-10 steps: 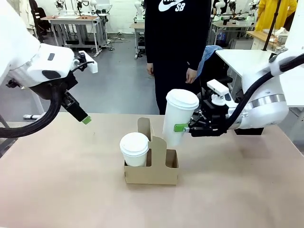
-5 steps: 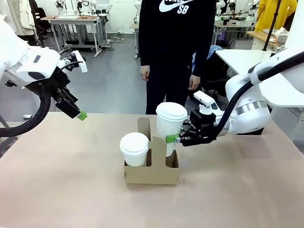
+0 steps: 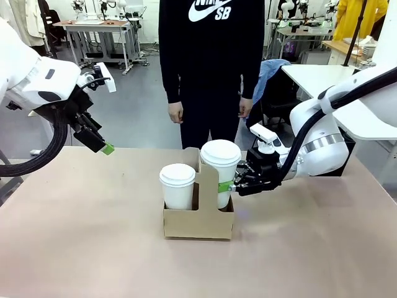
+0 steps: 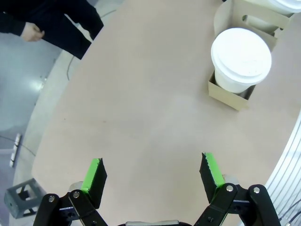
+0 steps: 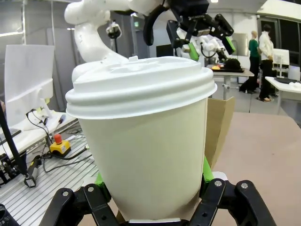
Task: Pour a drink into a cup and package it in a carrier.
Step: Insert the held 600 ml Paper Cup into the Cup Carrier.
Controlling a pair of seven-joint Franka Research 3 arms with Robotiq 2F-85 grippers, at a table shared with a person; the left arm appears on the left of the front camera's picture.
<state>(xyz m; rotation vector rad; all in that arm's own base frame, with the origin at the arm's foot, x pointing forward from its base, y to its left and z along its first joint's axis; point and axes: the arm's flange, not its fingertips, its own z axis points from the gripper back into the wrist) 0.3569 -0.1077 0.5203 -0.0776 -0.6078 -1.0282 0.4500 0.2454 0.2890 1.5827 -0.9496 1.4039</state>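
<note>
Right jaws clenched on the lidded cup (image 3: 221,167), which is upright in the right compartment of the carrier (image 3: 197,225), beside a shorter cup (image 3: 177,186). Best practice is to seat the base fully, then let go without tilting. Left jaws released, empty, above the surface (image 3: 93,248).

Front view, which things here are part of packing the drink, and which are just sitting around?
Part of the job:
- tall lidded cup, gripped by the right end effector
- cardboard carrier, with that cup in one slot

Just there:
- shorter lidded cup in the carrier's other slot
- left end effector, open and raised off to the side
- person standing at the far edge
</note>
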